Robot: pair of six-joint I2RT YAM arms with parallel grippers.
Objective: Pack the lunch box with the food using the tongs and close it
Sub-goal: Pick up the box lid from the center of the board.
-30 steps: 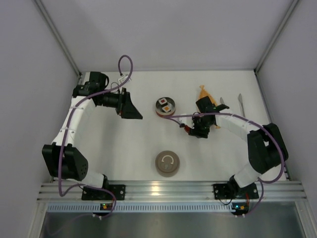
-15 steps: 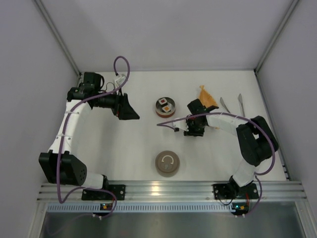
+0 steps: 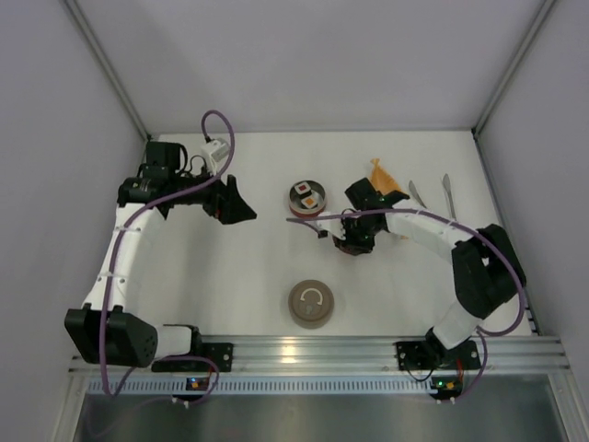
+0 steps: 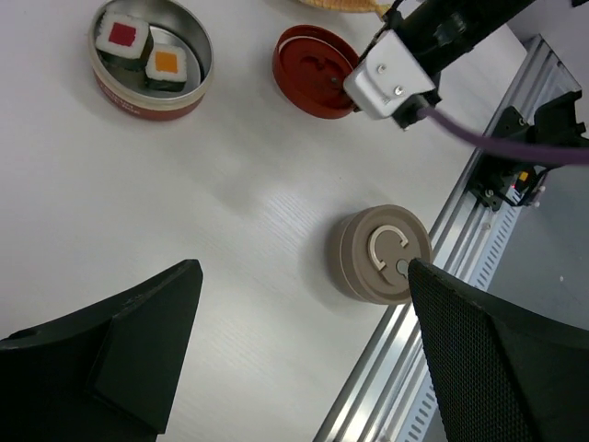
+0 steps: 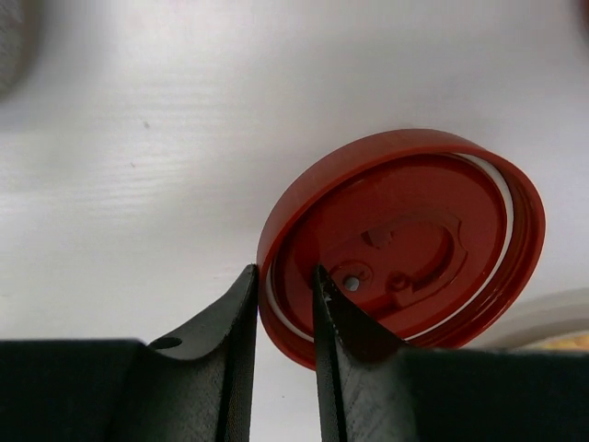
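The lunch box (image 3: 307,197) is a round open tin with a red wall (image 4: 138,99), standing mid-table. In it sit two pieces of food: a white roll with a red top (image 4: 122,37) and one with an orange top (image 4: 166,63). Just to its right, my right gripper (image 3: 348,241) (image 5: 285,272) is shut on the rim of the red lid (image 5: 405,249) (image 4: 316,57), which is tilted with its underside showing. The silver tongs (image 3: 447,193) lie at the far right, partly behind the right arm. My left gripper (image 3: 241,210) (image 4: 304,267) hangs open and empty, left of the tin.
A closed tan round tin (image 3: 311,304) (image 4: 382,253) stands near the front rail. An orange boat-shaped tray (image 3: 382,175) lies behind the right wrist. The aluminium rail (image 3: 313,350) runs along the near edge. White walls close in on three sides.
My right gripper has closed onto the red lid's rim and shifted left toward the tin, with the lid now tilted. The left arm has drawn back a little to the left.
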